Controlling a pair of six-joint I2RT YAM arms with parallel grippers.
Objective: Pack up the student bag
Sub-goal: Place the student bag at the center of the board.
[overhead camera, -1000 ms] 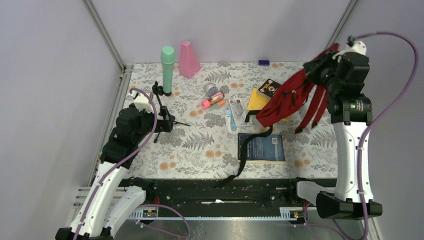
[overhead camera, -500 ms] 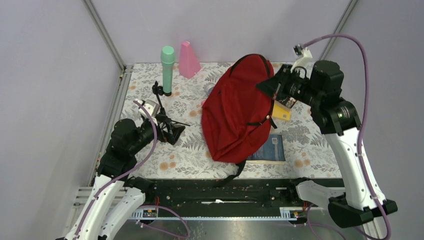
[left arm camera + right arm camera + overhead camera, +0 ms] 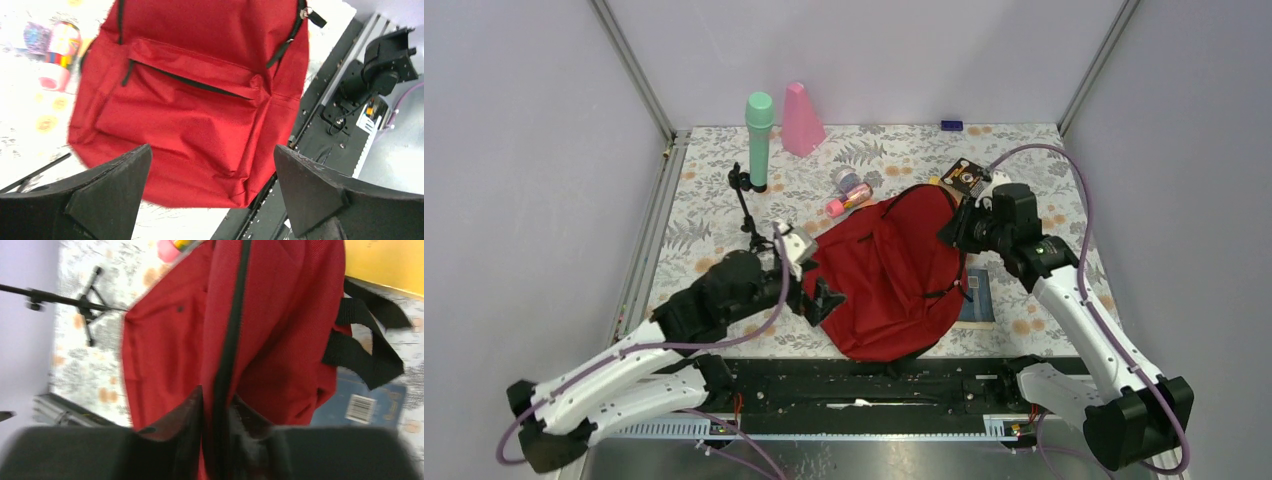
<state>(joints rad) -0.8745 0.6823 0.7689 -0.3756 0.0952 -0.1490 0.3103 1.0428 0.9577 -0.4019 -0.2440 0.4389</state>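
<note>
The student bag [image 3: 884,270] is a big red backpack with black zipper lines, lying front side up on the flowered table near the front edge. My right gripper [image 3: 955,228] is at its upper right side. In the right wrist view that gripper [image 3: 217,392] is shut on the red fabric [image 3: 280,315] along a black zipper line. My left gripper [image 3: 824,300] stands wide open at the bag's lower left edge. In the left wrist view its jaws [image 3: 212,147] frame the bag's bottom corner [image 3: 200,100] without touching it.
A dark blue book [image 3: 977,297] lies partly under the bag's right side. Behind are a green bottle [image 3: 759,140], a pink cone [image 3: 802,118], a black tripod stand [image 3: 746,205], pink tubes [image 3: 849,200] and a small black box [image 3: 965,175]. A black rail [image 3: 874,385] borders the front.
The right arm swung the bag from high at the right down onto the table's middle. The left arm reached right, up to the bag's left edge, jaws still open.
</note>
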